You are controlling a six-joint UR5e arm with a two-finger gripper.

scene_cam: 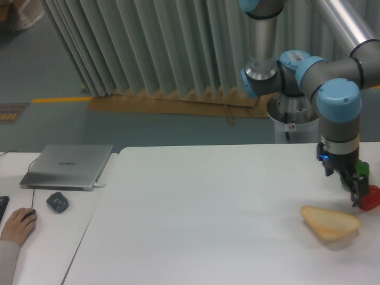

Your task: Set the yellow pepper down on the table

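Observation:
My gripper (pixel 351 187) hangs well above the right part of the large white table (pixel 208 202). Its dark fingers are high above the table, in front of a green pepper (pixel 363 168) and a red pepper (pixel 371 199) in the view. The yellow pepper does not show; it is hidden or out of view. The fingers are open and hold nothing.
A pale tan bread wedge (pixel 330 222) lies on the table just left of and below the gripper. A smaller white desk on the left bears a closed laptop (pixel 68 165), a mouse (pixel 57 202) and a person's hand (pixel 18 224).

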